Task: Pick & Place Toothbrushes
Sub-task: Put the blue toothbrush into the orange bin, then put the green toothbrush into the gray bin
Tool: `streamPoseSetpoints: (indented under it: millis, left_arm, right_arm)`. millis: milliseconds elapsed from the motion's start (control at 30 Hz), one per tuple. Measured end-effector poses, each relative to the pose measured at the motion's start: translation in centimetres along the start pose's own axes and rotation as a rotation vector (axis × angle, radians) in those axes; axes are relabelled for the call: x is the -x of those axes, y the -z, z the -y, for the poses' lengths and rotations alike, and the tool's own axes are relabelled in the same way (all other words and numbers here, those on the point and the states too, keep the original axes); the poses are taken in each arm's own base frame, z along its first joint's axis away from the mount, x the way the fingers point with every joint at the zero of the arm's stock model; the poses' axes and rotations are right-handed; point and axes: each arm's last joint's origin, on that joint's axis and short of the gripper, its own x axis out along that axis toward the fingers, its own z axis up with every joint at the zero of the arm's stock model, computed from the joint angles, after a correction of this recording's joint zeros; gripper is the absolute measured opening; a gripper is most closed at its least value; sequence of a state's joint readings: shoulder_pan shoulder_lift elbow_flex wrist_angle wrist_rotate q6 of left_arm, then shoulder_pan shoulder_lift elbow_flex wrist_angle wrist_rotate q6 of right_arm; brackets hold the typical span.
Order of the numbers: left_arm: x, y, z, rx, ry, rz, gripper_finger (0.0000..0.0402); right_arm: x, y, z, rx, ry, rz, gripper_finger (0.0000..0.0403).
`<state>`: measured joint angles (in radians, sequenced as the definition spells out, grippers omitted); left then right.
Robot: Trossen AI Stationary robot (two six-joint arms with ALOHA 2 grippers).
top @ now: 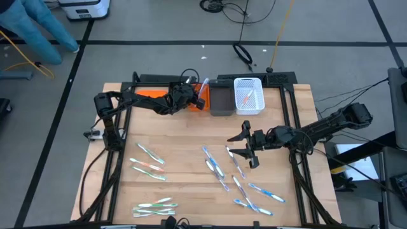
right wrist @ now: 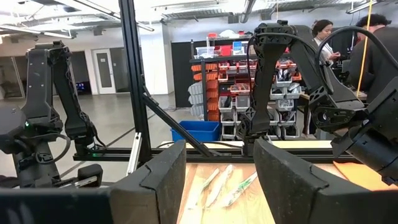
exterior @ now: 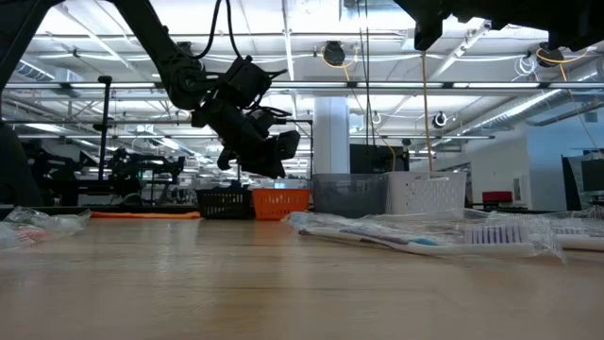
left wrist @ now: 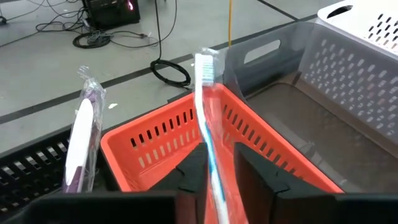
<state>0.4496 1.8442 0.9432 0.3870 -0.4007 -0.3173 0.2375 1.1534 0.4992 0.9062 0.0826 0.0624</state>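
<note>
My left gripper [left wrist: 217, 177] hangs over the orange bin [left wrist: 149, 134] at the table's [top: 184, 137] far edge, a wrapped toothbrush [left wrist: 208, 124] standing upright between its fingers; I cannot tell whether they clamp it. Another wrapped brush [left wrist: 81, 143] leans at the bin's edge. My right gripper [top: 245, 147] waits mid-table near the right edge, fingers apart and empty. Loose toothbrushes [top: 219, 168] lie scattered toward the near edge.

A wooden tabletop [top: 184, 137] carries four bins along its far edge: black [exterior: 223, 202], orange [top: 194, 104], grey [top: 221, 100] and white [top: 248, 95] (side by side). Black cable loops [top: 243, 52] lie on the floor behind.
</note>
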Motion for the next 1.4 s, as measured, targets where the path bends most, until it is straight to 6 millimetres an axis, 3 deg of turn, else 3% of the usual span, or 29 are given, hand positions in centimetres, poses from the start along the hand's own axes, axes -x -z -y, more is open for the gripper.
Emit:
streamPoseSetpoints:
  millis: [300, 533, 733, 1067, 1400]
  left_arm:
    - [0.0, -0.1, 0.1, -0.026, 0.025, 0.0, 0.0168]
    - [1.7, -0.7, 1.1, -0.131, 0.156, -0.044, 0.0184]
    - [6.4, -1.2, 1.9, -0.303, 0.307, -0.248, 0.0184]
    - [16.1, 1.1, 2.4, -0.485, 0.418, -0.701, 0.0184]
    - [21.8, 4.5, 4.3, -0.657, 0.441, -0.905, 0.0184]
  right_arm:
    - [0.0, 0.2, 0.0, -0.001, 0.001, -0.022, 0.018]
    - [0.0, 0.3, 0.0, -0.001, 0.001, -0.029, 0.018]
    - [0.0, 0.3, 0.0, -0.009, 0.002, -0.031, 0.018]
    - [0.0, 0.4, 0.0, -0.009, -0.001, -0.037, 0.018]
    - [0.0, 0.3, 0.0, -0.02, -0.002, -0.037, 0.018]
